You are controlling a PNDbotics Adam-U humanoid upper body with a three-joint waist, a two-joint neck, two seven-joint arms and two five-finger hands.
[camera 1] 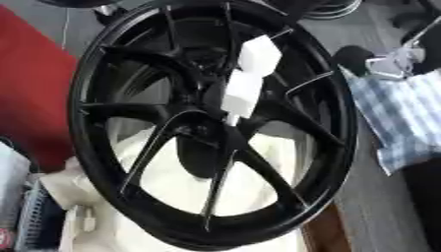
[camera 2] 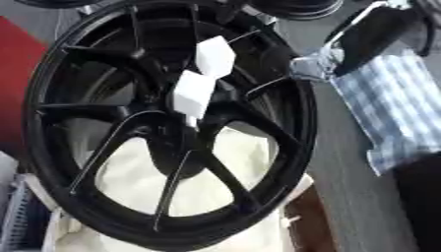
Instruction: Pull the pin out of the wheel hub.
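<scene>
A grey floor (camera 1: pixel 379 197) with a red patch (camera 1: pixel 30 93) at left lies behind everything I see. The black wheel (camera 2: pixel 51 162) stands tilted over white padding (camera 2: pixel 138 182). Two white blocks (camera 1: pixel 250 74) sit at its hub, a thin white pin (camera 1: pixel 234 119) below them. One hand is visible to me at upper right. A checked cloth (camera 2: pixel 396 113) hangs right.

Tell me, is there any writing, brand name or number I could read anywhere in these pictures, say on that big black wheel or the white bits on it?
None can be read.
Black wheel: no brand, number or lettering shows on its spokes or rim.
Two white blocks at the hub: plain white faces, no marks.
Checked blue-and-white cloth to the right: a woven pattern only, no words.
</scene>
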